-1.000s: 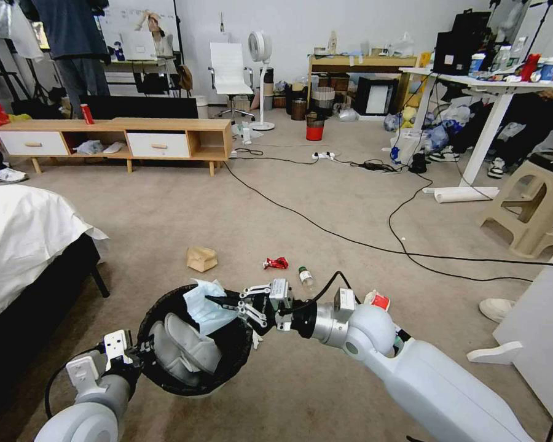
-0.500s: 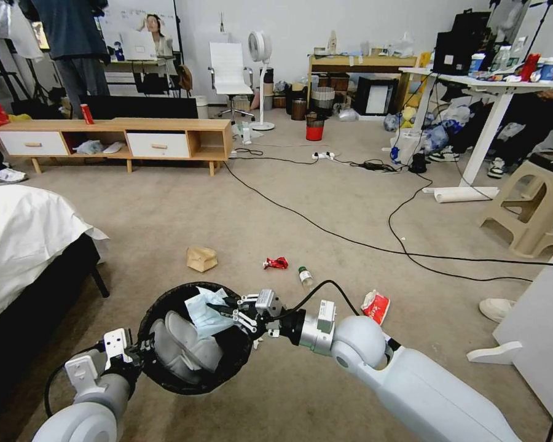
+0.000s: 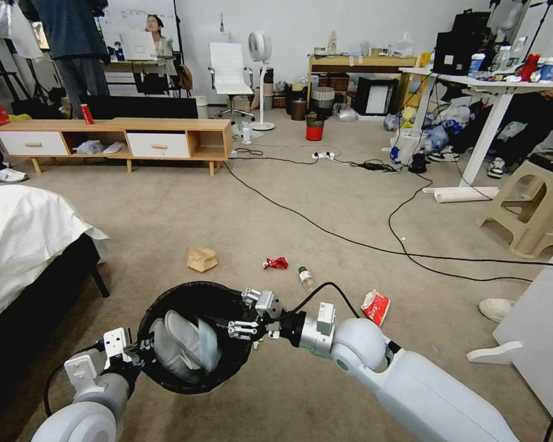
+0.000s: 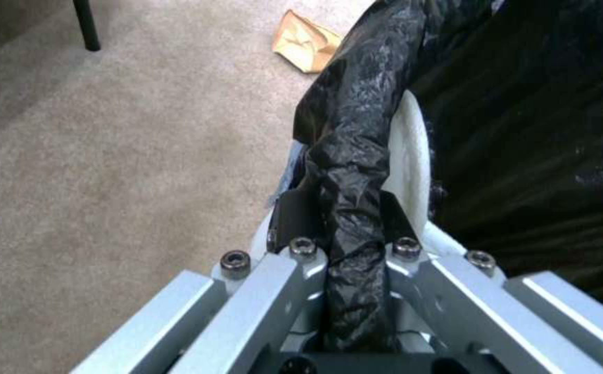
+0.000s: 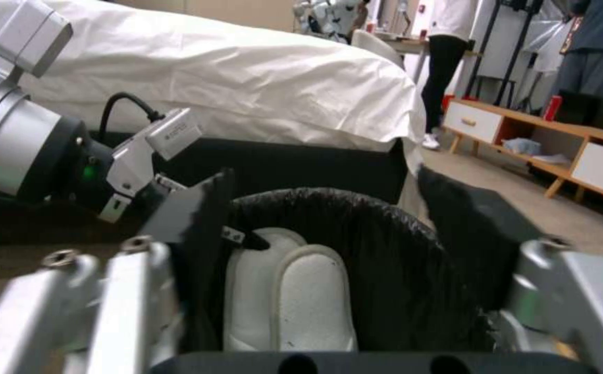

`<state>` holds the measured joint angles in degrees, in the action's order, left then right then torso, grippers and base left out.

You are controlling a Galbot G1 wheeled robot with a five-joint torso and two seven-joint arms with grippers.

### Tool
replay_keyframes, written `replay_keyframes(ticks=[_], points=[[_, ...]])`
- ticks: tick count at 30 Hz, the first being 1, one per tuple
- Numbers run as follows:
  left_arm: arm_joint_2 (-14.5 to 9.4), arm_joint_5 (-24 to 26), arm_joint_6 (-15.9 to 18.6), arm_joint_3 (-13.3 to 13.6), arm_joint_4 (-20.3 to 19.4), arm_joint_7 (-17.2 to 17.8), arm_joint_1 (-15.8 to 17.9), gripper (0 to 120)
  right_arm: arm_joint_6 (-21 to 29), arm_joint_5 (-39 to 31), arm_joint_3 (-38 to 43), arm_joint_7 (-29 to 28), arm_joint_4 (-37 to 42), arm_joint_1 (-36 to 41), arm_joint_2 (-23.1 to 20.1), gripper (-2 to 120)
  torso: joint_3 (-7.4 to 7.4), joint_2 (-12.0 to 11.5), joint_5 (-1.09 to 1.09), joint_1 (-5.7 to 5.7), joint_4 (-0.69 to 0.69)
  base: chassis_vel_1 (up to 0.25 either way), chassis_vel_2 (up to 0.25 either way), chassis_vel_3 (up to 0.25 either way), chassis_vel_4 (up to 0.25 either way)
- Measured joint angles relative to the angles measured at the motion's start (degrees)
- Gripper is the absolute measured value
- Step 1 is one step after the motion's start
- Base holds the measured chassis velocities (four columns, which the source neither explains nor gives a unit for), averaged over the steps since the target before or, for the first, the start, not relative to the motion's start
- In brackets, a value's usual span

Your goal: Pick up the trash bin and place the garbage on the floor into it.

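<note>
I see the floor (image 3: pixel 166 202) strewn with litter ahead: a brown bag (image 3: pixel 201 258), a noodle cup (image 3: pixel 376 306), a red wrapper (image 3: pixel 276 263) and a small bottle (image 3: pixel 305 277), all apart from one another. The bin (image 3: pixel 166 368) hangs low before me, a blue tissue (image 3: pixel 207 344) and white lumps inside. My left gripper (image 4: pixel 343 228) is clamped on its rim (bag and all). My right gripper (image 3: pixel 227 313) hovers over the mouth, jaws spread, empty.
</note>
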<state>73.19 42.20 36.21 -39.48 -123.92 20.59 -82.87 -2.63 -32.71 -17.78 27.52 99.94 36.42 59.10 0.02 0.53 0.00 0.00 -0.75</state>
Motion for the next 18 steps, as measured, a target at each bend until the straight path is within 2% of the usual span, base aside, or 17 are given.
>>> replay_keyframes(ticks=[3,6,10,16,17,18], points=[[0.0,0.0,0.0,-0.1,0.0,0.0,0.0,3,0.0,-0.1,0.0,-0.1,0.0,0.0,-0.1,92,0.00,0.0,0.00,0.00,0.00,0.000,0.000,0.000,0.000],[0.1,0.0,-0.1,-0.2,0.0,0.0,0.0,3,0.0,-0.1,0.0,-0.2,0.2,0.1,-0.2,99,0.00,0.0,0.00,0.00,0.00,0.000,0.000,0.000,0.000],[0.2,0.0,-0.1,-0.3,0.0,0.0,0.0,3,0.0,-0.3,0.0,-0.4,0.4,0.1,-0.2,100,0.00,0.0,0.00,0.00,0.00,0.000,0.000,0.000,0.000],[0.2,0.0,-0.5,-0.8,0.0,0.0,0.0,3,0.1,-0.7,2.3,-4.7,1.8,0.7,-0.3,100,0.00,0.0,0.00,0.00,0.00,0.000,0.000,0.000,0.000],[0.2,0.1,-0.6,-0.9,0.0,0.0,0.0,3,0.4,-0.8,3.5,-6.5,2.2,1.0,-0.2,100,0.00,0.0,0.00,0.00,0.00,0.000,0.000,0.000,0.000],[0.1,0.4,-0.6,-1.1,-0.1,0.1,0.2,3,0.9,-0.7,5.2,-11.6,2.9,1.2,0.0,100,0.00,0.0,0.00,0.00,-0.01,0.000,0.000,0.000,0.000]])
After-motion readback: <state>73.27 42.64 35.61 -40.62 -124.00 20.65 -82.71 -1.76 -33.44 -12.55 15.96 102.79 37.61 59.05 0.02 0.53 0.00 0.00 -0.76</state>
